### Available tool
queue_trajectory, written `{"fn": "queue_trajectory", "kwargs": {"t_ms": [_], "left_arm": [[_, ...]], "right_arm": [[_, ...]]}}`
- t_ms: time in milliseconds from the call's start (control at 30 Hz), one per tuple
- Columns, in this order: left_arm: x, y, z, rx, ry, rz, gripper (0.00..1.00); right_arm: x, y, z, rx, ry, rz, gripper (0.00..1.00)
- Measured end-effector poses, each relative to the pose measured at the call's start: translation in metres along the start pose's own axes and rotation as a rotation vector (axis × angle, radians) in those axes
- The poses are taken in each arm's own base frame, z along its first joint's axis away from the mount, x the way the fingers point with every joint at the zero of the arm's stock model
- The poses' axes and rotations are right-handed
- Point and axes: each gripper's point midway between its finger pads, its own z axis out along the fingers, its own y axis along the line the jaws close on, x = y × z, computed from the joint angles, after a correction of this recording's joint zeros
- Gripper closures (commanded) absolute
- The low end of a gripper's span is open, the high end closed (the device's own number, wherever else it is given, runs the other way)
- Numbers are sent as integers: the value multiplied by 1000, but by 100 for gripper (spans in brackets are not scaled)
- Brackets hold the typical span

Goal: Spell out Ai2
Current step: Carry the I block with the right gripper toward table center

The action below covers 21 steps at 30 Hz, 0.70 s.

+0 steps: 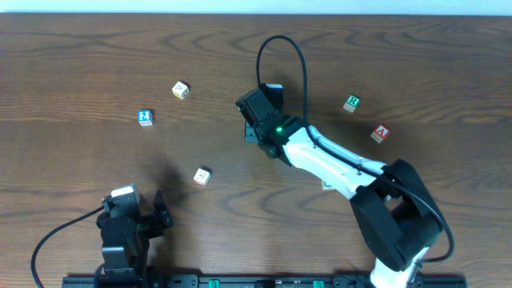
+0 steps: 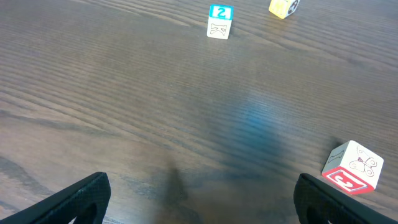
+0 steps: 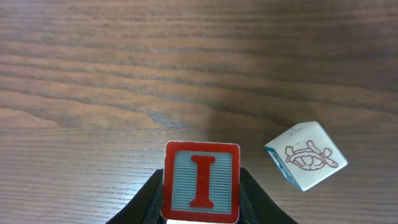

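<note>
I block (image 3: pixel 201 180) clamped between right gripper (image 3: pixel 201 194) fingers, letter face visible — left gripper (image 2: pixel 205 200) spread wide

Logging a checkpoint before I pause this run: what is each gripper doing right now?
Left gripper: open, holding nothing.
Right gripper: closed on the red I block.

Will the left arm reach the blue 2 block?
Probably yes. The left arm has its jaws open and empty, and only bare table lies between them and the 2 block.
</note>
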Motion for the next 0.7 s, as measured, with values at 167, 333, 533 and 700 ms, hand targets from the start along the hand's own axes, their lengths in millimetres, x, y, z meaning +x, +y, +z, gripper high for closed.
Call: {"fn": "queue_trajectory", "kwargs": {"t_ms": [167, 333, 533, 700], "left_arm": [[0, 0, 0, 0, 0, 0, 5], [0, 0, 0, 0, 0, 0, 5], [0, 0, 0, 0, 0, 0, 4], [0, 0, 0, 0, 0, 0, 4]], "right_arm": [[8, -1, 8, 5, 24, 0, 98], [15, -3, 15, 16, 43, -6, 98], [22, -6, 23, 32, 63, -13, 98], [18, -6, 23, 38, 44, -10, 98]]}}
